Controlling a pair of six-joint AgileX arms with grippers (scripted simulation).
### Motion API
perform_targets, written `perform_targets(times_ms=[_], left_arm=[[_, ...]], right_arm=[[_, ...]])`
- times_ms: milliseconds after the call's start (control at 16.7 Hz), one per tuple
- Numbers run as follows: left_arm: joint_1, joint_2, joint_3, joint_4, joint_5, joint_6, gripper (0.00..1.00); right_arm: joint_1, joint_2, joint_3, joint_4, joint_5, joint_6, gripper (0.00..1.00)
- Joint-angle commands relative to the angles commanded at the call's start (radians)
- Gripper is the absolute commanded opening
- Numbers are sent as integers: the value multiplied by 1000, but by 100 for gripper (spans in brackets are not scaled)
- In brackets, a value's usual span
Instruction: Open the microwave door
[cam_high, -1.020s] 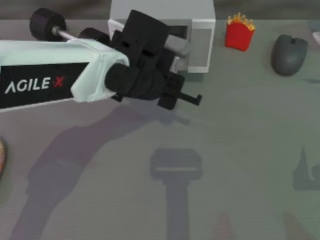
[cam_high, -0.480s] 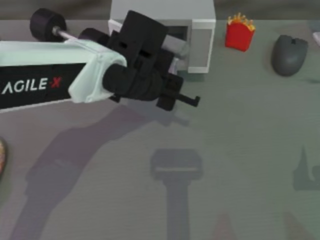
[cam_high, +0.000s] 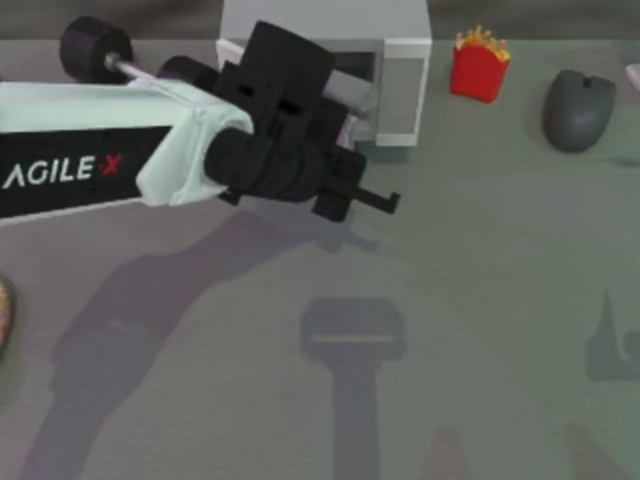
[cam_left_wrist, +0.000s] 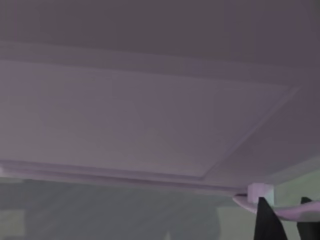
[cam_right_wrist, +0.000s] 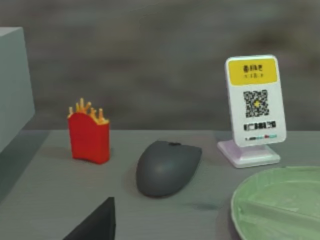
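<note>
One boxy, light-grey microwave (cam_high: 330, 30) sits at the far edge of the desk (cam_high: 480, 300), a little left of centre in the top view. Its door (cam_left_wrist: 135, 120), a flat smooth panel with a pale matte window framed by a raised border, fills most of the left wrist view at a slant. At the door's edge a small pale block carries the silvery handle bar (cam_left_wrist: 285, 209), rounded and glossy.

Left end effector (cam_high: 345, 120), black and blocky, is pressed up against the microwave's front, its white AgileX arm reaching in from the left side. Two dark tapered fingers (cam_left_wrist: 265, 222) stand on either side of the handle bar in the left wrist view; whether they are clamped on it I cannot tell.

Right of the microwave stands a red carton of fries (cam_high: 480, 65), then a dark grey, smoothly domed mouse (cam_high: 578, 108). The right wrist view adds a white QR-code stand (cam_right_wrist: 255, 107) with a yellow header and the rim of a pale green plate (cam_right_wrist: 280, 200). Right end effector (cam_right_wrist: 95, 225) shows only as a black corner there; its state cannot be told.
</note>
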Motion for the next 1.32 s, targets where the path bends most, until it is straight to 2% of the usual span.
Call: perform_targets(times_ms=[540, 960, 1320], left_arm=[[0, 0, 0, 0, 0, 0, 0], [16, -21, -28, 7, 38, 43, 0], [17, -22, -29, 7, 39, 46, 0]], right_arm=[[0, 0, 0, 0, 0, 0, 100], [0, 0, 0, 0, 0, 0, 100], [0, 0, 0, 0, 0, 0, 100]])
